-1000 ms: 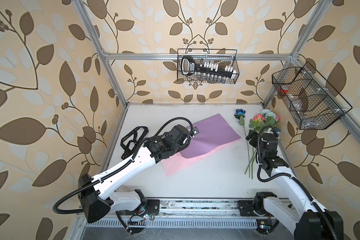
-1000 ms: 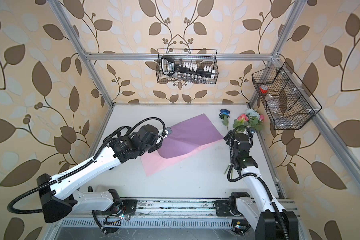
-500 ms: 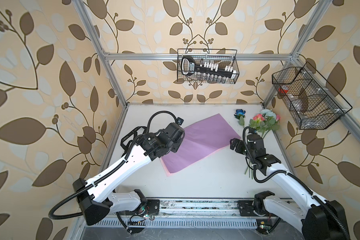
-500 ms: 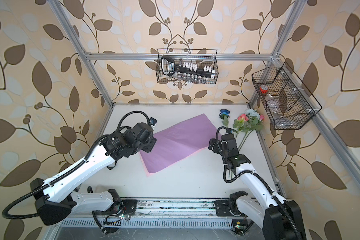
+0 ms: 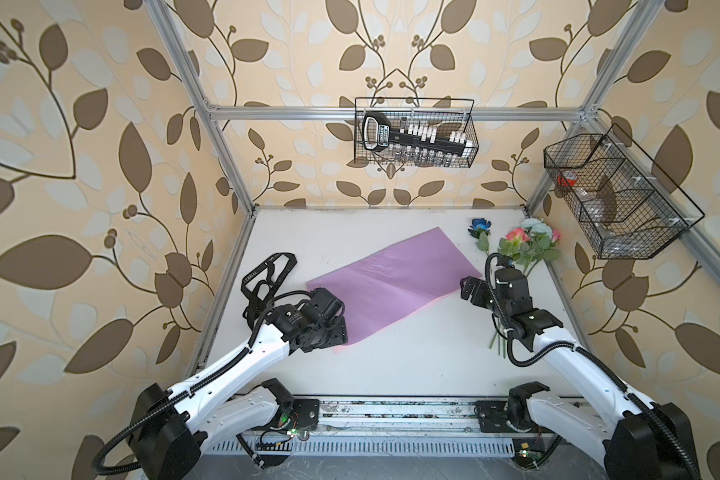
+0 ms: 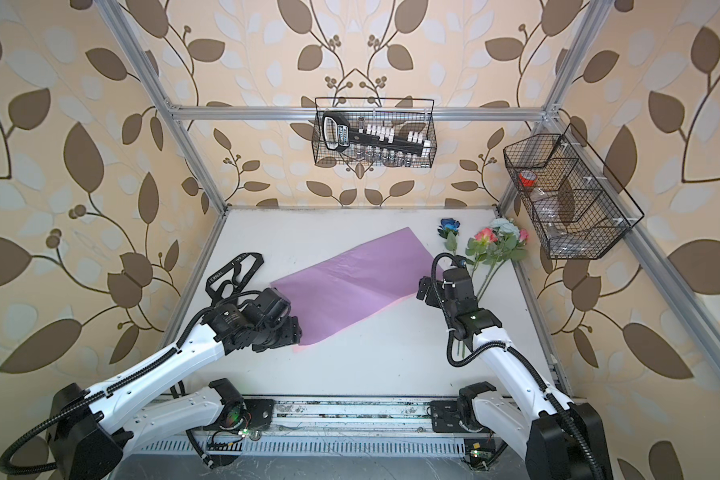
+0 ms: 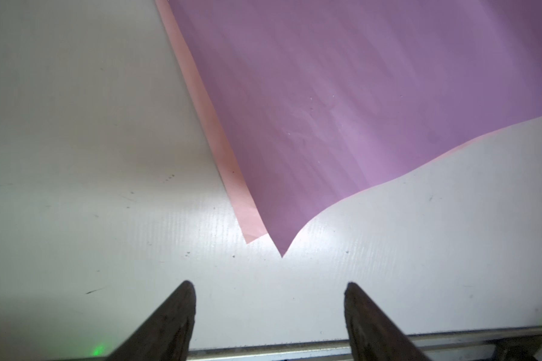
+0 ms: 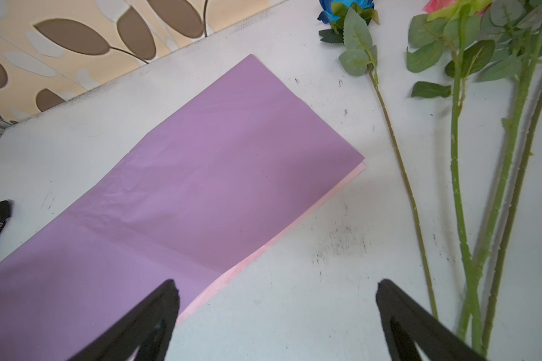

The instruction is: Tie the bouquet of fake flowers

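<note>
Bouquet of fake flowers point(image 5: 528, 249): lay loose and untied on the white table point(image 5: 412, 365), near its far right corner, blooms toward the back wall.
Dark blue bloom point(image 5: 480, 226): lay slightly apart from the rest, between them and the paper.
Stems point(image 8: 457, 156): middle lengths hidden under the right arm in both top views; in the right wrist view the blooms were cut off by the frame.
Wrapping paper point(image 5: 391, 282): lilac sheet over a pink one, flat at mid-table; its near left corner was covered by the left arm in both top views.
Left gripper point(image 7: 268, 283): jaws apart and empty, with the paper's corner just ahead of the fingertips, not between them.
Right gripper point(image 8: 276, 281): jaws wide, holding nothing, between the paper's edge and the stems; one finger overlapped the paper, contact could not be told.
Ribbon point(image 5: 267, 270): black, at the table's left edge, partly behind the left arm, its lettering too cut off to read.
</note>
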Motion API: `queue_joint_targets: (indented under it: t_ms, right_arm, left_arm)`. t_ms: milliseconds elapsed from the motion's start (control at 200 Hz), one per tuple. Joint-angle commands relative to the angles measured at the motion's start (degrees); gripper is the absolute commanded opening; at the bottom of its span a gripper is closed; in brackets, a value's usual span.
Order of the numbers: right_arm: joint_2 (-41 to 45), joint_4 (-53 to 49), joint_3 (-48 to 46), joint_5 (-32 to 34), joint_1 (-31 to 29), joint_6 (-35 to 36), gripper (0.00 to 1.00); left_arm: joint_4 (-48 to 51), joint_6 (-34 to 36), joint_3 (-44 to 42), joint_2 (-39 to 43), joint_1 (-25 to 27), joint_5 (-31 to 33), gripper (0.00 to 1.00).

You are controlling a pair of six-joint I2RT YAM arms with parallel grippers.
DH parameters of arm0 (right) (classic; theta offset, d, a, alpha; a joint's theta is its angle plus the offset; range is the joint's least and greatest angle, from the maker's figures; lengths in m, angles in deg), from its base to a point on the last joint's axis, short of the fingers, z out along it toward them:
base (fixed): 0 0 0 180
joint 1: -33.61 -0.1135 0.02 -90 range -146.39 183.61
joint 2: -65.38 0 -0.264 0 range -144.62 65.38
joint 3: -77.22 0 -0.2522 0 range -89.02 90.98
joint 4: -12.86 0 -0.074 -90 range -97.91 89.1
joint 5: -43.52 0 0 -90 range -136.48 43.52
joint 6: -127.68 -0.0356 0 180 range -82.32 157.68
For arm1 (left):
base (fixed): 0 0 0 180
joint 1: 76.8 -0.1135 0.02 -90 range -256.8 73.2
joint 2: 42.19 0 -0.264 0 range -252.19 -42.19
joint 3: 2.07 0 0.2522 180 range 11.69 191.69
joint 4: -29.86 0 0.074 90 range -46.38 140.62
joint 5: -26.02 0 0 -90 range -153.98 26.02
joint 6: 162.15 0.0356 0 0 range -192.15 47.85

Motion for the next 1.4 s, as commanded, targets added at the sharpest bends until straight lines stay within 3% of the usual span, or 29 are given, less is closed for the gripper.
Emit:
queue_joint_targets:
  t_ms: [0,315,465,590,675,1005,1210,1395]
  right_arm:
    - [0.54,0.32,-0.21,1.30,-0.28,0.40,0.99]
    - [-0.43,0.83,0.12,0.81,-0.26,-0.27,0.99]
    - [-1.16,1.45,-0.07,0.18,-0.21,-1.00,0.99]
    - [-1.37,1.64,-0.56,0.01,-0.28,-1.32,0.99]
    - [-1.12,1.59,-0.79,0.07,-0.27,-1.50,0.99]
    - [0.46,2.67,-3.53,-8.13,-0.44,-1.14,0.99]
    - [-2.76,4.48,-3.92,-9.52,-4.58,0.40,0.93]
    - [-8.34,6.75,-3.02,-5.63,-13.45,-0.47,0.75]
  left_arm:
    - [-11.04,-6.82,-6.19,1.76,-1.63,-4.78,0.72]
    - [-25.69,-8.47,-14.09,-0.89,-4.74,-7.12,0.66]
    - [-32.09,-7.75,-13.62,-5.42,-4.79,-8.88,0.51]
    - [-33.03,-6.11,-11.72,-8.39,-4.87,-8.36,0.30]
    - [-33.33,-5.45,-10.36,-9.40,-5.31,-8.85,0.00]
    - [-31.66,-3.16,4.45,-4.55,-10.12,-11.90,0.00]
    - [-44.52,-13.77,4.93,-6.82,-17.53,-19.60,0.00]
    - [-52.93,-22.72,5.30,-8.47,-21.67,-20.46,0.00]
